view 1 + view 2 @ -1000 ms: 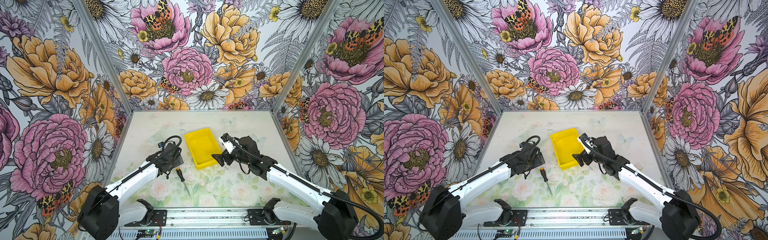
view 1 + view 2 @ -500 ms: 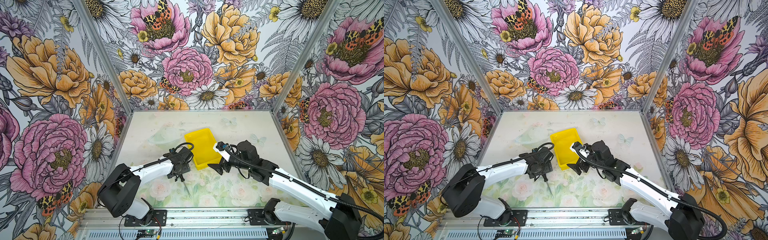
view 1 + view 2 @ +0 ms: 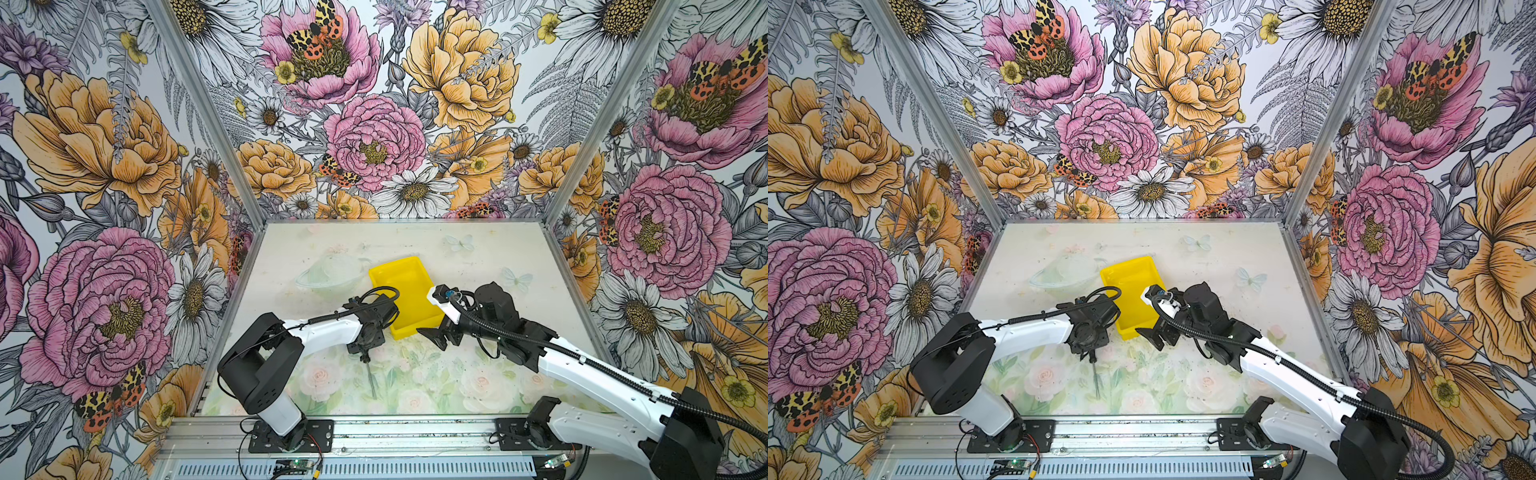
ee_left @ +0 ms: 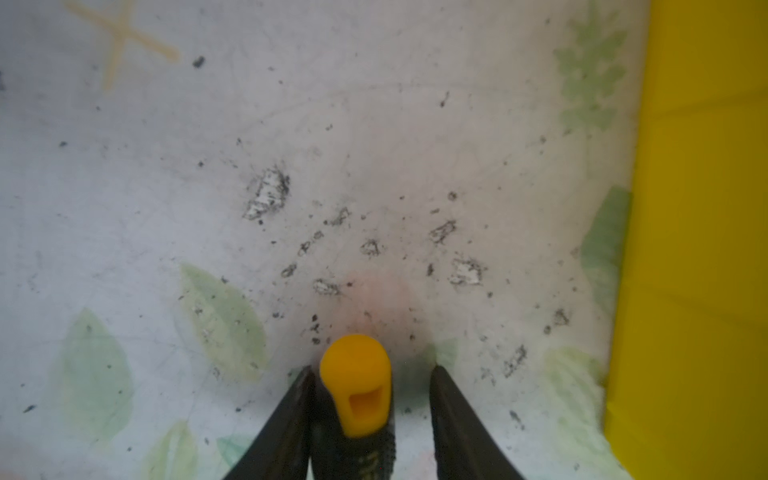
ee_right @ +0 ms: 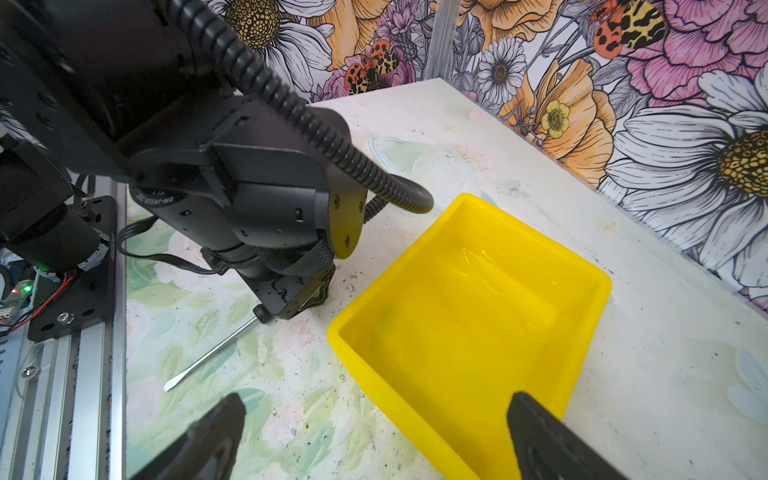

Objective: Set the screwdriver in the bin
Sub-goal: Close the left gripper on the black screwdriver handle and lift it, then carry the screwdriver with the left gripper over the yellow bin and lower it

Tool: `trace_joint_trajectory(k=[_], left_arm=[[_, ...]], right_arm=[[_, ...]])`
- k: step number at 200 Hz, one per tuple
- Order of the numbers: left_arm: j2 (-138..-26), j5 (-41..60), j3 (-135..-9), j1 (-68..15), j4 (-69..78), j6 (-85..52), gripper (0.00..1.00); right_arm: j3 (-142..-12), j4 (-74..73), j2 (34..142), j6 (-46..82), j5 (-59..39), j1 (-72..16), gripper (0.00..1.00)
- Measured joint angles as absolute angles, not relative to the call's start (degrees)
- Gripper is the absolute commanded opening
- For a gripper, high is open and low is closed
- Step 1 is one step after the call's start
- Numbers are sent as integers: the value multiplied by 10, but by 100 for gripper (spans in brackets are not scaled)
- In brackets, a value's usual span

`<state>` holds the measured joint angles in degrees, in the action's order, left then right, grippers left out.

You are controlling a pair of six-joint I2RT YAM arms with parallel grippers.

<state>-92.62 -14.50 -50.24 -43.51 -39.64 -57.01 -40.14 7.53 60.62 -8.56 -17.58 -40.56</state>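
Left tool (image 4: 370, 370) lowered over the screwdriver (image 5: 212, 353), which lies flat on the desk (image 3: 478, 257). The handle is straddled by narrowed jaws: one is touching it, and a gap is left at the other, so no firm hold is shown. The long axis runs from between the jaws back under the tool, with the shaft pointing away from the bin (image 3: 409, 286). The bin stands just beside this tool, the nearer one. The right tool (image 5: 376, 405) is held wide at the bin's near corner. One second earlier the left tool stood apart from the handle.
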Motion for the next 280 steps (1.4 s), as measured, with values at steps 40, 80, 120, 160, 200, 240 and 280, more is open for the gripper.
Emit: trace_joint_trajectory(k=[40, 80, 120, 160, 200, 240, 280], left_arm=[[-929, -145, -507, -437, -397, -564, 26], [-906, -153, -506, -438, -400, -564, 14], [-855, -174, -506, -437, -401, -554, 9], [-827, -196, -508, -437, -401, -535, 5], [-789, -222, -544, -433, -403, -496, 6], [-776, -236, -594, -420, -402, -463, 7], [-783, -245, -646, -413, -403, -437, 7]], right_arm=[[-397, 75, 590, -85, -152, -406, 100], [-396, 75, 587, -85, -123, -406, 99], [-396, 75, 578, -87, -111, -406, 100], [-396, 75, 565, -87, -93, -406, 100], [-394, 75, 543, -87, -44, -405, 100], [-388, 75, 534, -82, 6, -401, 99], [-378, 75, 510, -53, 40, -380, 100]])
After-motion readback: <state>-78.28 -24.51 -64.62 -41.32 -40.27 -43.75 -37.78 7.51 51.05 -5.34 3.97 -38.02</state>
